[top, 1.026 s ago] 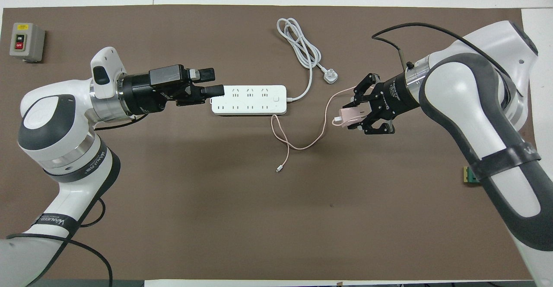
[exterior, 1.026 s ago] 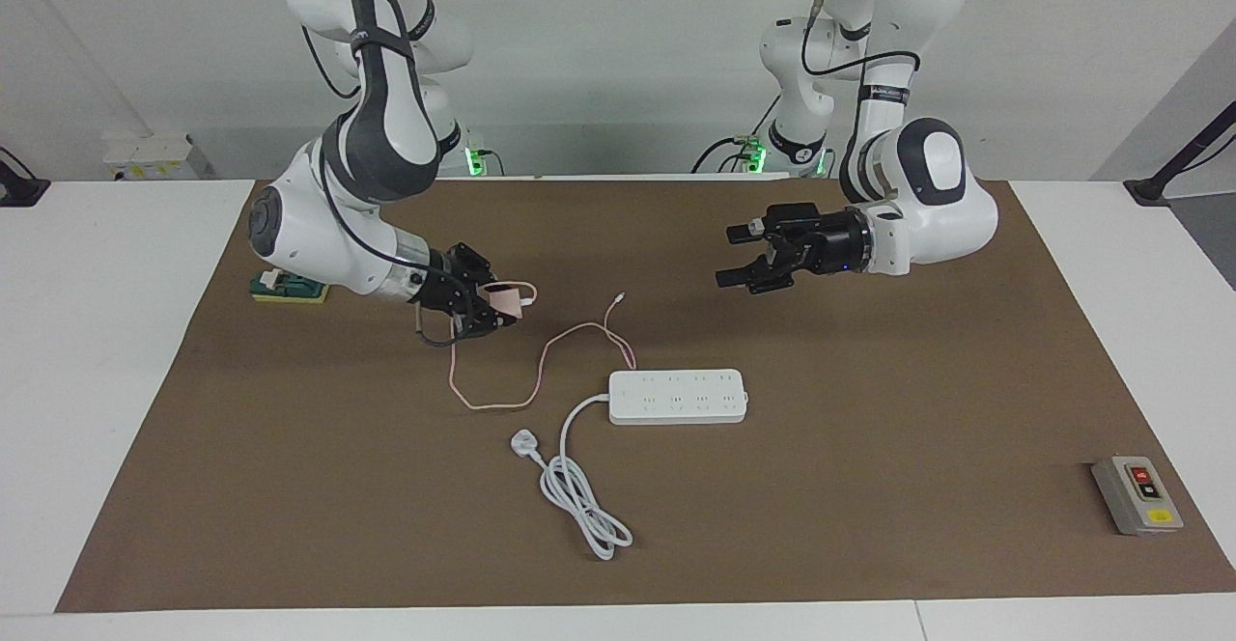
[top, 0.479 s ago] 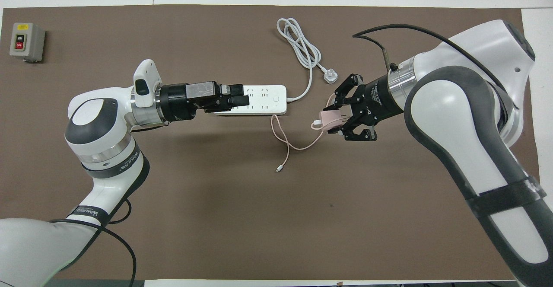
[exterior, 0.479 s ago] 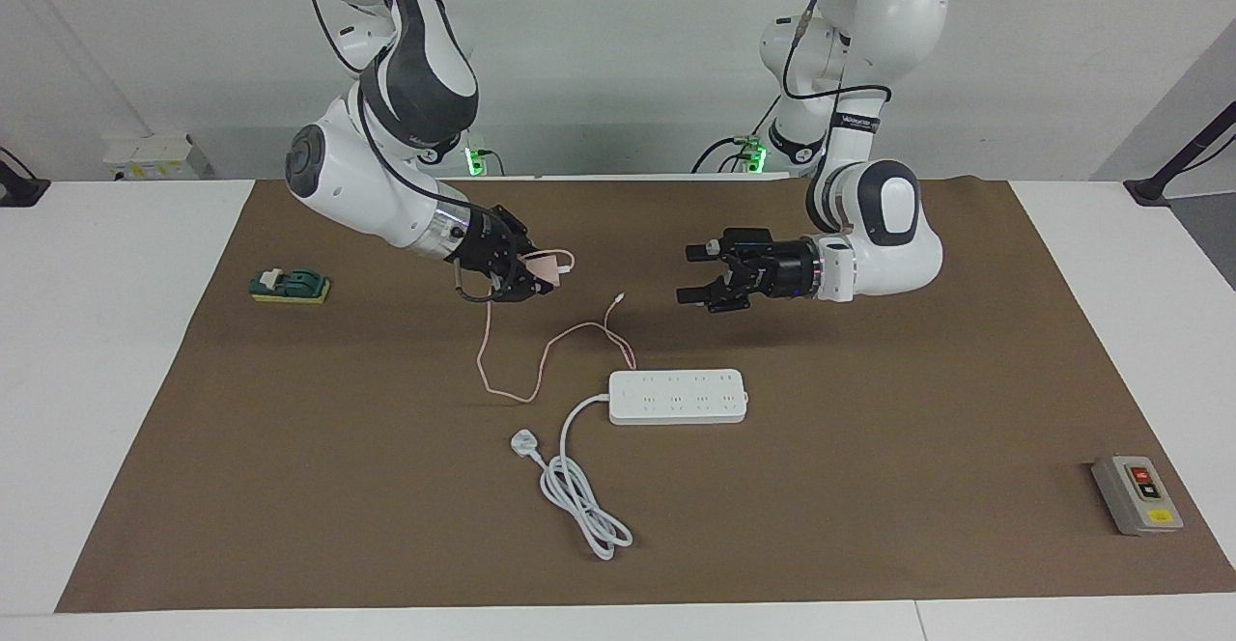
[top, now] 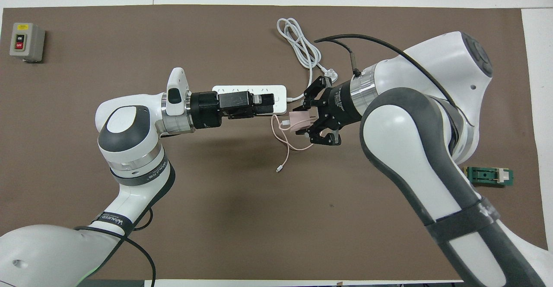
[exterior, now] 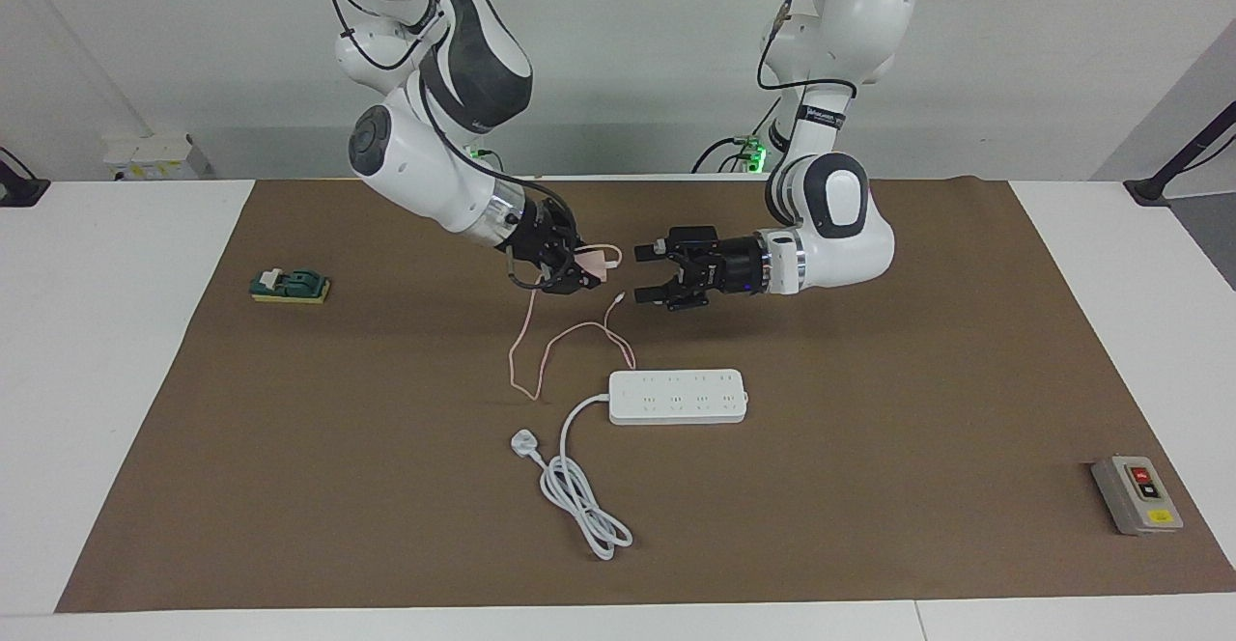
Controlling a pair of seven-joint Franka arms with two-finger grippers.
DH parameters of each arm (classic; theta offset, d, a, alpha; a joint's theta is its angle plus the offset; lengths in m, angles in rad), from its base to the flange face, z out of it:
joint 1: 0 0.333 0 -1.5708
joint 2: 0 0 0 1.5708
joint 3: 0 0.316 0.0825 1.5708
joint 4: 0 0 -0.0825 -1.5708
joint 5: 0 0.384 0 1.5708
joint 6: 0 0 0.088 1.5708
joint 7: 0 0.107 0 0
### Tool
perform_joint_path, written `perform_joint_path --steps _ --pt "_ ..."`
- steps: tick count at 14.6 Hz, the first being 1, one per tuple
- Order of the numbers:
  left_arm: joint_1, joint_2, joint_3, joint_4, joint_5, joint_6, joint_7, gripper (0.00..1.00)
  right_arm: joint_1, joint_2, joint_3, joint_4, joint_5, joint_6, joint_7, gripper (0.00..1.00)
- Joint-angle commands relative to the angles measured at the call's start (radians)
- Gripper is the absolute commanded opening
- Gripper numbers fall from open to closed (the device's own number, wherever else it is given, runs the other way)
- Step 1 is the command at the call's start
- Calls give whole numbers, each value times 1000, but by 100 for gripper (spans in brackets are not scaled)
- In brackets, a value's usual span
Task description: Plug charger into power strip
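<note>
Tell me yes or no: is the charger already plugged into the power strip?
No. The right gripper holds the charger up in the air, while the power strip lies on the mat with nothing plugged into it.

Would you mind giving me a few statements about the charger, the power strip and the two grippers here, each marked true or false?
1. The right gripper holds the charger up in the air. True.
2. The charger is already plugged into the power strip. False: the strip lies flat on the mat with nothing in its sockets.
3. The left gripper is open and holds nothing. True.
4. The charger's cable hangs down to the mat. True.
5. The white plug of the strip's cord sits in the grey button box. False: it lies loose on the mat, apart from the box.
</note>
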Motion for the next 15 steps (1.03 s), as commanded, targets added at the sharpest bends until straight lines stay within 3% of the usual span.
perform_joint_path --steps 1,15 --pt "-13 -5 10 -10 -26 15 30 100 18 -11 2 -13 36 50 14 0" --pt "-27 -15 11 -58 -53 37 38 100 38 4 4 19 40 109 27 0"
